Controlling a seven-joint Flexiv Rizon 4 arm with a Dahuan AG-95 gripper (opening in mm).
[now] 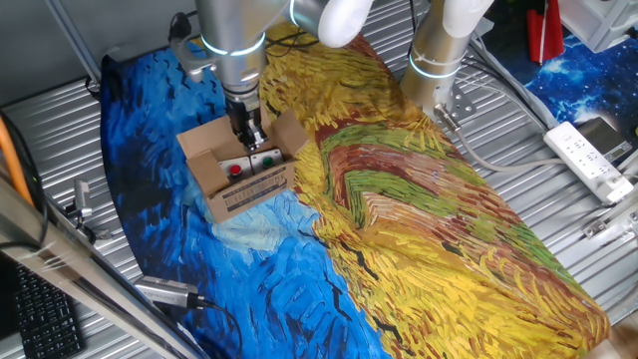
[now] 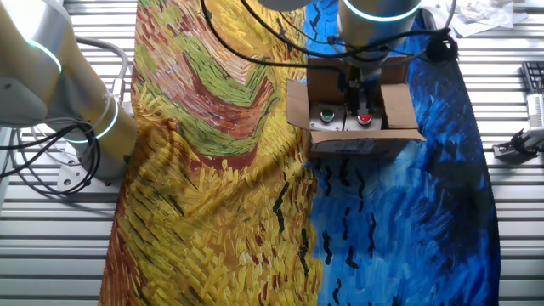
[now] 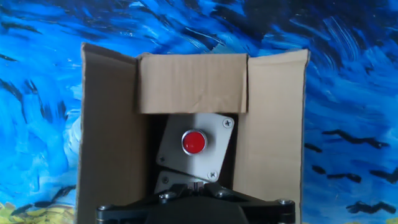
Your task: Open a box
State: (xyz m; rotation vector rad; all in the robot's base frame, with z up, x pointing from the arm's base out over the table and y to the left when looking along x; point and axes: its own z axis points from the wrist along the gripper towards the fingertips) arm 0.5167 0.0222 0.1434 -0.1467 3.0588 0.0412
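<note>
The box [image 1: 237, 175] sat on the blue part of the painted cloth [image 1: 419, 219], right by the seam where blue met yellow, and its flaps were already standing open! On the near long side in one fixed view there was a white label [image 1: 251, 190] with dark printed lines like a barcode, but the print was too small to read, and no brand name showed anywhere. The carton was a little longer than it was wide, and its long axis ran along that labelled side, slanting across the cloth from near-left to far-right in that view; the mouth faced straight up. Inside lay two pale grey switch units, one with a red button [image 3: 193, 142] and one with a green button [image 2: 326, 114], side by side in the other fixed view. The gripper [image 1: 248, 134] hung right over the open top, pointing down, its tip at about the level of the rim. Were the jaws wide or narrow? They were narrow, though the hand view caught only the dark underside of the hand at the bottom edge. Off the cloth, a white power strip [image 1: 591, 158] lay on the ribbed metal table [image 1: 60, 150] at far right.
</note>
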